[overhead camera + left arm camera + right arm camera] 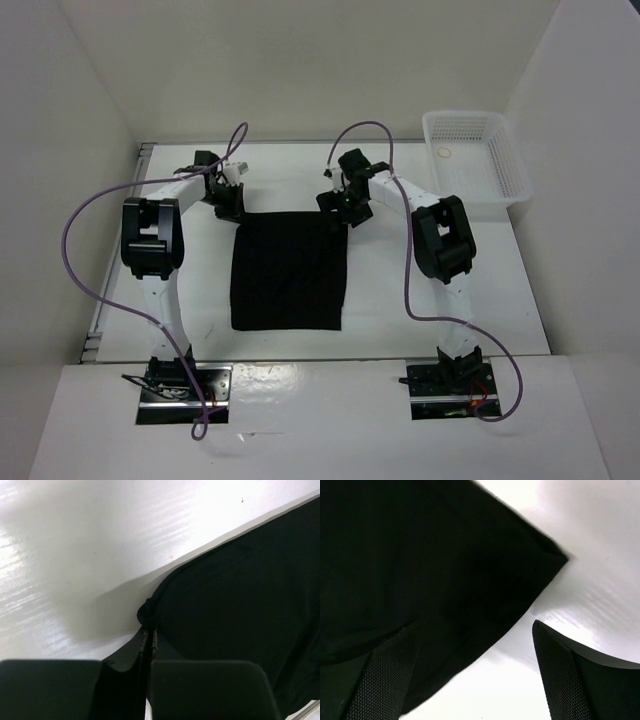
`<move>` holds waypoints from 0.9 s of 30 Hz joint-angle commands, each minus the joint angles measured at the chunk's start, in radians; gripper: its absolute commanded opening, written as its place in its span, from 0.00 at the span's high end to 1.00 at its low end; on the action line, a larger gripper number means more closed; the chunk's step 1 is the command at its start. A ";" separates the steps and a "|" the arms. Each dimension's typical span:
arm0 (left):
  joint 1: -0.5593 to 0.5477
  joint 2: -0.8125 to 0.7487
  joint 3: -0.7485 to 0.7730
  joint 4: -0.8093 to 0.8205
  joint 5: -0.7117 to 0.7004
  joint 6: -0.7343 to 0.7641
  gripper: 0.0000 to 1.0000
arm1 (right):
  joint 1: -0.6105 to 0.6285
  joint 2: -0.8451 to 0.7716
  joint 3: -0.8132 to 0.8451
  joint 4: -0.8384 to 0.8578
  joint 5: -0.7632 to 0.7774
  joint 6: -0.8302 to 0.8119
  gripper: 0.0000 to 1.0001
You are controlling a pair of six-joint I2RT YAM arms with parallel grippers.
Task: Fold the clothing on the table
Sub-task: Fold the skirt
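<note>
The black clothing (288, 270) lies flat as a rough rectangle in the middle of the white table (500, 290). My left gripper (232, 205) is down at its far left corner. In the left wrist view that gripper (150, 632) is shut, with a small bunch of the clothing (235, 595) pinched at the fingertips. My right gripper (345, 215) sits at the far right corner. In the right wrist view the right gripper (474, 626) stands open: one finger (385, 675) is over the clothing (420, 555), the other (565, 675) over bare table, with the cloth's edge between them.
A white mesh basket (475, 155) stands at the far right of the table with a small round object (445, 153) in it. A metal rail (112, 290) runs along the table's left edge. White walls close in the back and both sides.
</note>
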 commanded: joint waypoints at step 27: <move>0.005 -0.069 -0.069 -0.035 -0.013 0.025 1.00 | -0.015 0.117 0.076 0.142 0.067 -0.024 0.67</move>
